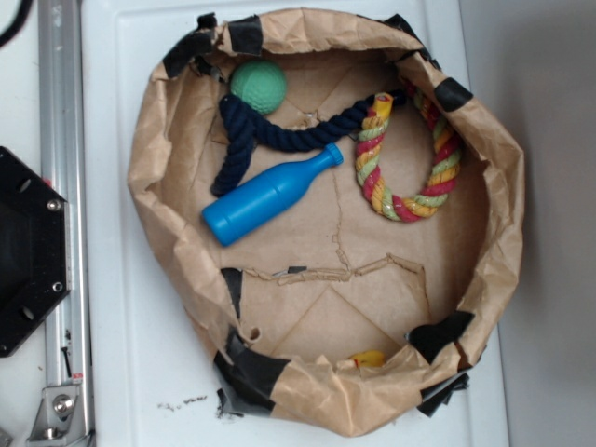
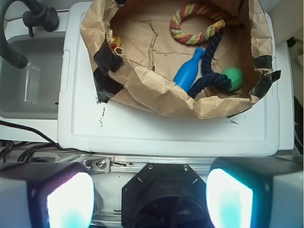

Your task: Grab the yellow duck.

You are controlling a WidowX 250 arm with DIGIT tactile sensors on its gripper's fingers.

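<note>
Your duck (image 1: 368, 358) lay tucked against the paper bag's (image 1: 149, 168) crumpled wall, mostly hidden.

Only a sliver of yellow showed, so you could not tell its heading or long axis. It sat well apart from the blue bottle (image 1: 265, 196), rope ring (image 1: 407, 158) and green ball (image 1: 258, 87). Your end effector (image 2: 149, 202) hung wide, holding nothing, back from the white desk (image 2: 166, 133).

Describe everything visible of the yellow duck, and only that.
The yellow duck is mostly hidden. In the exterior view only a small bright-yellow sliver shows, tucked against the crumpled wall of the brown paper basin, beside a black tape patch. In the wrist view it shows as smooth yellow with an orange-red touch, behind the folded paper rim. It lies far from the other toys. Its pose cannot be told.
</note>
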